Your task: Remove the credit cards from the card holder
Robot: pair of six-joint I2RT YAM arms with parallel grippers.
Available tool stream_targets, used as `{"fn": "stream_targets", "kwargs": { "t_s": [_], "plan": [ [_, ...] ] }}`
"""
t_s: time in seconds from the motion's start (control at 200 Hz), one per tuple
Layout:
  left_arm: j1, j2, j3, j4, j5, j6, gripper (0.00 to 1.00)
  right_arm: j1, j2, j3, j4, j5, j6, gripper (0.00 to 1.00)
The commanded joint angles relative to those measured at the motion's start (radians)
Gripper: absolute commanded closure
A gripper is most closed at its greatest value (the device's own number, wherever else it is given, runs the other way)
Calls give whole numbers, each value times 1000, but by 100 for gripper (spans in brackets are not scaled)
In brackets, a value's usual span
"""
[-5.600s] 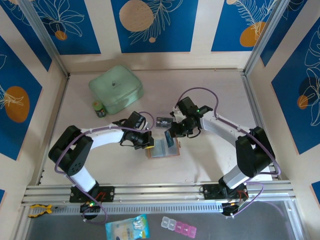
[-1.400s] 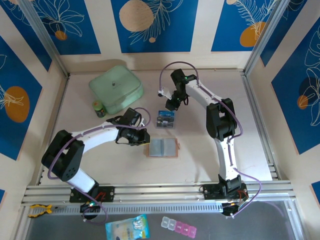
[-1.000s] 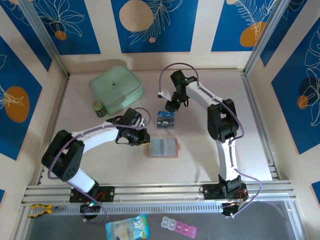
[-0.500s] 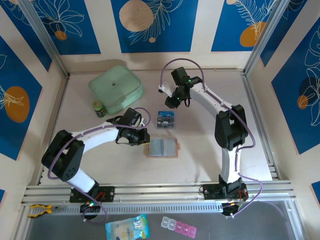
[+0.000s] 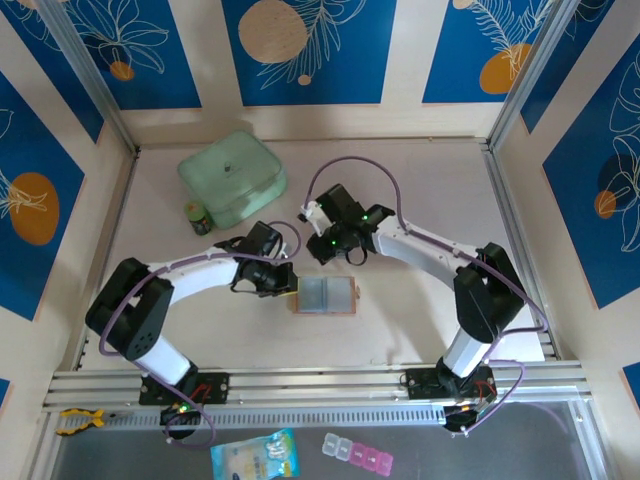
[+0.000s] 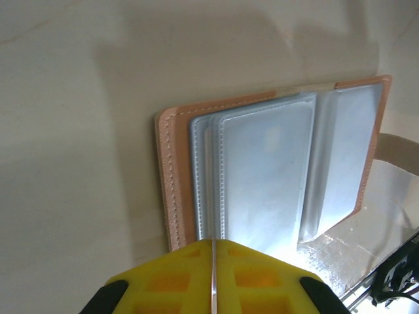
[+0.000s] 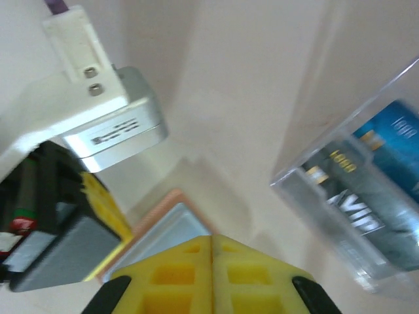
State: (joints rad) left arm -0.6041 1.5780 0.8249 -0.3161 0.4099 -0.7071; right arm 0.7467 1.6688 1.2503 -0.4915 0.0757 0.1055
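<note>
**Cards in a clear box, holder lying open**

A clear box (image 7: 288, 186) is seen at the right of the right wrist view, resting on the table (image 7: 262, 78). The credit cards (image 7: 366, 203) are held inside it, stacked flat. Their faces are dark blue to grey-blue, with pale lettering and small gold marks. A green case (image 5: 232, 178) is set at the far left of the table, closed, so its contents cannot be told. A small jar (image 5: 197, 218) stands just beside it.

The card holder (image 5: 325, 296) is laid open and flat near the middle of the table, between the two arms. In the left wrist view the card holder (image 6: 262, 176) is shown as a tan-pink leather cover with stitched edges. Layered, glossy, pale grey sleeves are spread across both halves.

The left claw (image 6: 213, 275) is clenched, its yellow pads pressed together over the near edge of the holder. Whether leather is pinched between them cannot be told. The right claw (image 7: 211, 275) is likewise clenched on nothing, poised above a corner of the holder, with the clear box just beside it.
</note>
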Motion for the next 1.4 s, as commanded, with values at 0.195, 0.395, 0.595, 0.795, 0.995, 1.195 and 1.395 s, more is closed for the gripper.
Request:
{"fn": "stream_targets", "kwargs": {
  "t_s": [0.195,0.395,0.595,0.795,0.995,1.195,1.395],
  "plan": [
    [8,20,-46,61,19,-18,89,83,-51,-93,12,27,361,100],
    [5,33,-70,102,43,-37,90,72,-92,-193,59,-27,480,100],
    [-1,43,-76,103,40,-38,91,33,-101,-266,87,-108,617,90],
    [-1,50,-75,87,32,-34,92,3,-91,-345,219,-268,715,72],
    [0,34,-95,97,24,-38,93,-8,-39,-327,227,-329,728,66],
    [0,25,-107,103,21,-42,93,-12,-5,-318,248,-373,730,65],
    [0,32,-98,103,16,-40,93,-13,35,-297,242,-384,726,66]
  ]
}}
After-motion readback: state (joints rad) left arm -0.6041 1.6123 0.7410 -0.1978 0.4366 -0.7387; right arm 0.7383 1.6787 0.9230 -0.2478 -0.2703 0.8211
